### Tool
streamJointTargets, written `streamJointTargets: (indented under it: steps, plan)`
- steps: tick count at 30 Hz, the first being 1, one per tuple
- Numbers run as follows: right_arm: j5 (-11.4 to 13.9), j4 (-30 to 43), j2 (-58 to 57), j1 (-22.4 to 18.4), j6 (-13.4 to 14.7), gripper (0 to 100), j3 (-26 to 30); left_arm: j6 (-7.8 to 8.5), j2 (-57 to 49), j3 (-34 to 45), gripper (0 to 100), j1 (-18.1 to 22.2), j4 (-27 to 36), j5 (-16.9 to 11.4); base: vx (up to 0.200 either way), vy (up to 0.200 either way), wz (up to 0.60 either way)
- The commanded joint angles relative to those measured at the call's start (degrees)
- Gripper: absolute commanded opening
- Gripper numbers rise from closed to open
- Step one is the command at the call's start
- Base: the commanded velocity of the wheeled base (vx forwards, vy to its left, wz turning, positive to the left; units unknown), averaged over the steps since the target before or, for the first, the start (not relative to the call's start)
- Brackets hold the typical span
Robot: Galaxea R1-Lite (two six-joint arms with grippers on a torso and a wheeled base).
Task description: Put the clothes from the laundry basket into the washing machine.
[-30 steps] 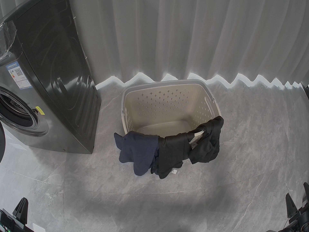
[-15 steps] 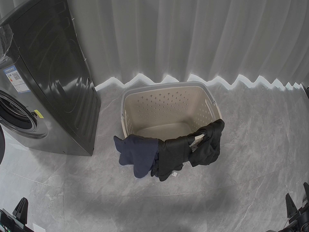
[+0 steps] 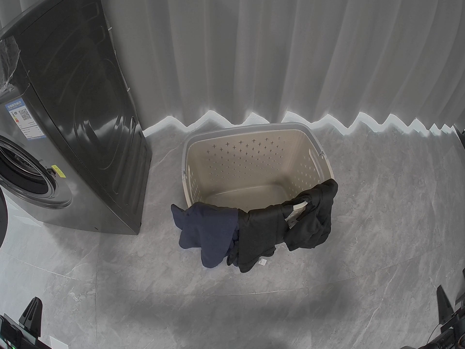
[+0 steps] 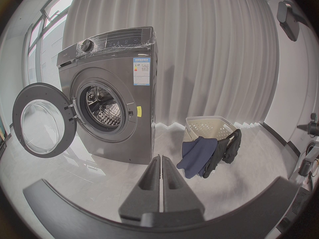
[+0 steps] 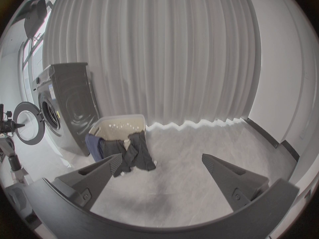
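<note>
Looks barely started, honestly. Can't spot any clothes inside the drum (image 4: pixel 103 108) of the washing machine (image 4: pixel 139 130) going by the left wrist view. Got the round door (image 4: pixel 43 120) swung wide open though, so ready for loading at least.

Over to the laundry basket (image 3: pixel 256 128), sitting on the floor (image 3: pixel 387 195) near the machine's side panel. Seems bare inside, right down to the bottom, as far as the head view reaches. So not really holding the clothes, more wearing them: all draped over the near rim and hanging down the outside toward the floor. Counting a navy blue garment (image 3: pixel 208 229) on the washer side, touching a black garment (image 3: pixel 264 233) next to it. Plus more black fabric (image 3: pixel 312 214) slung over the corner by the handle. Can't tell whether one black piece or two.

As for the hands: left hand (image 4: pixel 161 158) shut tight on nothing, right hand (image 5: pixel 161 158) spread wide and gripping nothing. Both low down and well apart from the basket.

So, at a guess, everything left to do: grab each piece off the rim, carry across, stuff through the opening.
</note>
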Motion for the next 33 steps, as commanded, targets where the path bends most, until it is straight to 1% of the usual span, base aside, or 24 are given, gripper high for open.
streamJointTargets:
  steps: [1, 2, 3, 4, 5, 6, 7, 9, 13, 14, 15, 17, 20, 24, 27, 28, 29, 30, 31, 32, 33]
  plan:
    - [0.1, -0.4, 7.2, 0.3, 0.0, 100, -11.2, -0.01, -0.6, 0.9, 0, 0.0, 0.0, 0.0, 0.0, 0.0, 0.0]
    - [0.4, -0.3, 11.9, 0.8, 0.3, 100, -11.1, -0.01, -0.6, 0.9, 0, 0.0, 0.0, 0.0, 0.0, 0.0, 0.0]
    - [1.5, -0.2, 14.6, 1.5, 0.6, 100, -9.8, -0.01, -0.6, 0.9, 0, 0.0, 0.0, 0.0, 0.0, 0.0, 0.0]
    - [3.8, -0.3, 17.7, 2.6, 1.4, 100, -7.7, -0.01, -0.6, 0.9, 0, 0.0, 0.0, 0.0, 0.0, 0.0, 0.0]
    - [6.0, -0.6, 20.6, 3.8, 2.8, 100, -6.0, -0.01, -0.7, 0.9, 0, 0.0, 0.0, 0.0, 0.0, 0.0, 0.0]
    - [6.8, -1.1, 22.3, 4.4, 3.6, 100, -5.2, -0.01, -0.7, 0.9, 0, 0.0, 0.0, 0.0, 0.0, 0.0, 0.0]
    - [8.3, -2.1, 28.3, 5.3, 5.0, 100, -3.8, -0.01, -0.6, 0.9, 0, 0.0, 0.0, 0.0, 0.0, 0.0, 0.0]
    - [8.4, -4.7, 34.8, 5.7, 5.1, 100, -3.5, -0.01, -0.6, 0.9, 0, 0.0, 0.0, 0.0, 0.0, 0.0, 0.0]
    - [8.3, -14.5, 44.8, 5.8, 5.2, 100, -3.6, -0.01, -0.6, 0.9, 0, 0.0, 0.0, 0.0, 0.0, 0.0, 0.0]
    - [8.3, -14.5, 44.8, 5.8, 5.2, 100, -3.6, -0.01, -0.6, 0.9, 0, 0.0, 0.0, 0.0, 0.0, 0.0, 0.0]
    - [8.2, -19.3, 49.3, 5.8, 5.2, 100, -3.3, -0.01, -0.6, 0.9, 0, 0.0, 0.0, 0.0, 0.0, 0.0, 0.0]
    - [8.2, -21.2, 52.2, 6.0, 5.2, 100, -3.3, -0.01, -0.6, 0.9, 0, 0.0, 0.0, 0.0, 0.0, 0.0, 0.0]
    - [8.2, -22.0, 56.1, 6.7, 5.6, 100, -3.6, -0.01, -0.6, 0.9, 0, 0.1, 0.0, 0.0, 0.2, 0.0, 0.0]
    - [8.2, -22.9, 61.6, 7.4, 6.1, 100, -5.0, -0.01, -0.6, 0.9, 0, 0.0, 0.0, 0.0, 0.0, 0.0, 0.0]
    - [8.2, -25.4, 69.6, 7.5, 7.4, 100, -7.1, -0.01, -0.6, 0.9, 0, 0.0, 0.0, 0.0, 0.0, 0.0, 0.0]
    - [8.2, -27.9, 72.4, 7.9, 7.6, 100, -7.3, -0.01, -0.6, 0.9, 0, 0.0, 0.0, 0.0, 0.0, 0.0, 0.0]
    - [8.2, -28.7, 73.0, 8.1, 7.6, 100, -7.2, -0.01, -0.6, 0.9, 0, 0.0, 0.0, 0.0, 0.0, 0.0, 0.0]
    - [8.1, -32.7, 76.3, 9.5, 7.6, 100, -6.9, -0.01, -0.6, 0.9, 0, 0.0, 0.0, 0.0, 0.0, 0.0, 0.0]
    - [8.0, -34.8, 78.3, 10.3, 7.6, 100, -6.8, -0.01, -0.6, 0.9, 0, 0.0, 0.0, 0.0, 0.0, 0.0, 0.0]
    - [8.0, -35.1, 78.6, 10.3, 7.6, 100, -6.8, -0.01, -0.7, 0.9, 0, 0.0, 0.0, 0.0, 0.0, 0.0, 0.0]
    - [7.6, -38.5, 82.3, 11.6, 7.6, 100, -6.7, -0.01, -0.6, 0.9, 0, 0.0, 0.0, 0.0, 0.0, 0.0, 0.0]
